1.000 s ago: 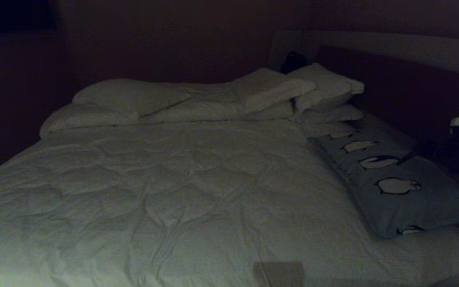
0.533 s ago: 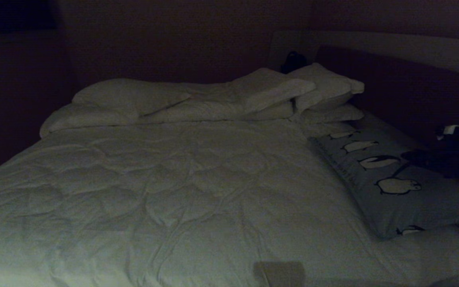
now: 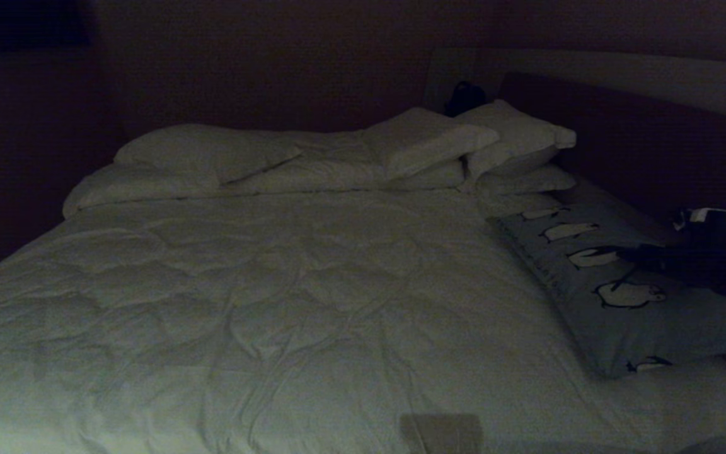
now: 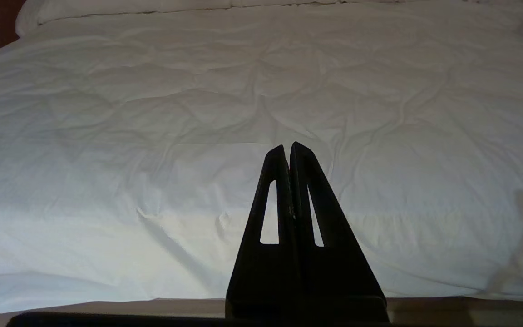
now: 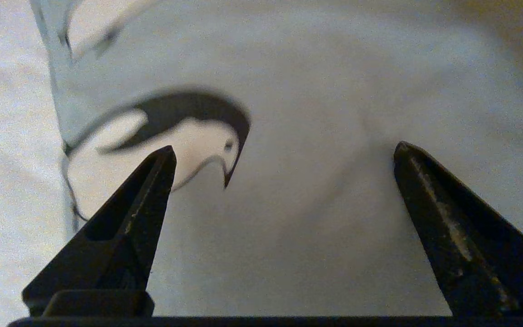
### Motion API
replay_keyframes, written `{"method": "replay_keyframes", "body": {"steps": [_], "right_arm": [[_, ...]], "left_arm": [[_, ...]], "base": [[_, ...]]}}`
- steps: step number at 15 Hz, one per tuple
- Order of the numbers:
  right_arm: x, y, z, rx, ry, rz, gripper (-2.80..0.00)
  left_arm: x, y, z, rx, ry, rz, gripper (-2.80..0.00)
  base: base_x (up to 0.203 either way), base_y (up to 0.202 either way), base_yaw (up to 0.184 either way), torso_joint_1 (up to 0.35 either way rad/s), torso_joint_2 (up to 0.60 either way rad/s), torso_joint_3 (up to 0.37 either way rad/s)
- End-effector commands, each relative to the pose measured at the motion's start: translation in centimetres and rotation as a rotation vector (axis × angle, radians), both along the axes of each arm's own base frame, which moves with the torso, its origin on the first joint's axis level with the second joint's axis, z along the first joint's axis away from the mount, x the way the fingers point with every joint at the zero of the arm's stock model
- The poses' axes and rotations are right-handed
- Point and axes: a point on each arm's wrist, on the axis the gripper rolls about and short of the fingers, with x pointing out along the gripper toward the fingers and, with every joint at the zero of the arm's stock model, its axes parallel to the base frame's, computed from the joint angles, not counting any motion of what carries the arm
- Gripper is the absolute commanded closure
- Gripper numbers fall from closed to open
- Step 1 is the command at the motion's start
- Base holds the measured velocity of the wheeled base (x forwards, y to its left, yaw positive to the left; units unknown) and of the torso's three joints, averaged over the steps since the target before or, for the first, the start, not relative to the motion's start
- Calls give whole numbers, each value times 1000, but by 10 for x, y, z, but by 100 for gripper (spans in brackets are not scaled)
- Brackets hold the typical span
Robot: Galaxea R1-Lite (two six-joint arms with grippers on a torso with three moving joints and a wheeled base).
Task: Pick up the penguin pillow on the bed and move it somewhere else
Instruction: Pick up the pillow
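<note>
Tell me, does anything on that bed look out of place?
Only the penguin pillow: it lies lengthwise along the right edge of the bed, apart from the white pillows stacked at the head. The right gripper is over it, open.

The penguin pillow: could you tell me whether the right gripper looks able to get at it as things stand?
Probably yes: the right gripper is open directly over the penguin pillow, fingers spread across its fabric, and nothing lies between them.
</note>
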Motion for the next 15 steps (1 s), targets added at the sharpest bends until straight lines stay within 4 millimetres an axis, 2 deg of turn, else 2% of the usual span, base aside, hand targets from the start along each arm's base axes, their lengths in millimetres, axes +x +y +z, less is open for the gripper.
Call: {"method": "replay_keyframes", "body": {"steps": [1, 9, 15], "right_arm": [[6, 1, -22, 17, 36, 8, -280], [19, 6, -79, 17, 134, 32, -280], [22, 11, -100, 11, 176, 50, -280]], "left_arm": [[0, 0, 0, 0, 0, 1, 0], [0, 0, 0, 0, 0, 1, 0], [0, 0, 0, 0, 0, 1, 0]], "base": [[0, 0, 0, 0, 0, 0], [0, 0, 0, 0, 0, 0], [0, 0, 0, 0, 0, 0]]}}
